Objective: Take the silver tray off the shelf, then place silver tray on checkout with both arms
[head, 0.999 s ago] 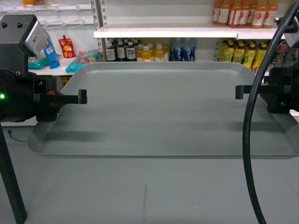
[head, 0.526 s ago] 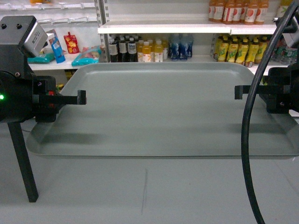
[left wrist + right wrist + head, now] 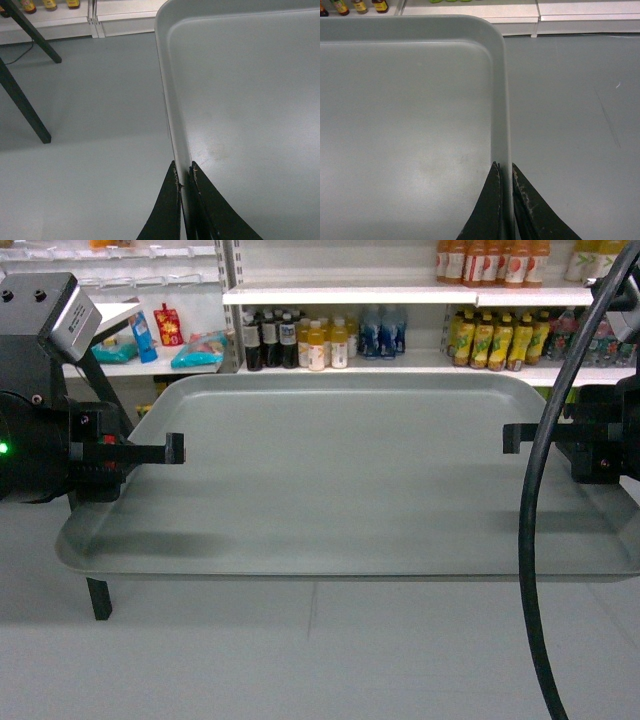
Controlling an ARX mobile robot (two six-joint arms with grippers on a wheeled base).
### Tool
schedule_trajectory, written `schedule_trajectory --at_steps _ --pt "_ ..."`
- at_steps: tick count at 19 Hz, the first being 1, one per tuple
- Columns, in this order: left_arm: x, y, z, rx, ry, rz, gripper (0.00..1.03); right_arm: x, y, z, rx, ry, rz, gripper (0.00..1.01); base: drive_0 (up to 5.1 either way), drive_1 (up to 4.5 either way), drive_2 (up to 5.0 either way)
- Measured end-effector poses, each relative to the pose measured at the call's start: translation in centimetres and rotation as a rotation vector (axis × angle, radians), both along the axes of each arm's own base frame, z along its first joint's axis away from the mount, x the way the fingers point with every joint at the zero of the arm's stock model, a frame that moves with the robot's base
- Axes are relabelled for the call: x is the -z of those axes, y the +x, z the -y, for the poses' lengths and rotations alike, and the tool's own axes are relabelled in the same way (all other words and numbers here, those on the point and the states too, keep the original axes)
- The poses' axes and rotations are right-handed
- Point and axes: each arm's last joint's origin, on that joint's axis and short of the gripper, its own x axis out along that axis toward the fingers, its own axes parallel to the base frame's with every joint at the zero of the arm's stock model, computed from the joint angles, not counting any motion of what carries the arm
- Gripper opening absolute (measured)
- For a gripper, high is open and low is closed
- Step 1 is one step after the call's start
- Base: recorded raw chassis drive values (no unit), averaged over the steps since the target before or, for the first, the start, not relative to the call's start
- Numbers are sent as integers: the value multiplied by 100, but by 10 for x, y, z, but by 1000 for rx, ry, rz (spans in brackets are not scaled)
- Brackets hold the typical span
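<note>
Both arms reach inward, level: left tool (image 3: pixel 184 186) clamped on the tray's (image 3: pixel 340 480) left rim, right tool (image 3: pixel 504 186) on its right rim. Matte grey tray hangs flat above the floor (image 3: pixel 90 125).

Silver tray (image 3: pixel 340 480) — grey, level, held aloft above floor
</note>
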Motion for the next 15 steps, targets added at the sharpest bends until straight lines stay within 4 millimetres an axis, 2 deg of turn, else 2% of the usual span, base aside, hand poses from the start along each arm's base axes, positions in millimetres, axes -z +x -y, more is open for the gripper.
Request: schedule_trajectory --at_steps 15 --pt "0 0 1 1 1 -2 3 0 0 0 1 -2 -4 3 0 0 0"
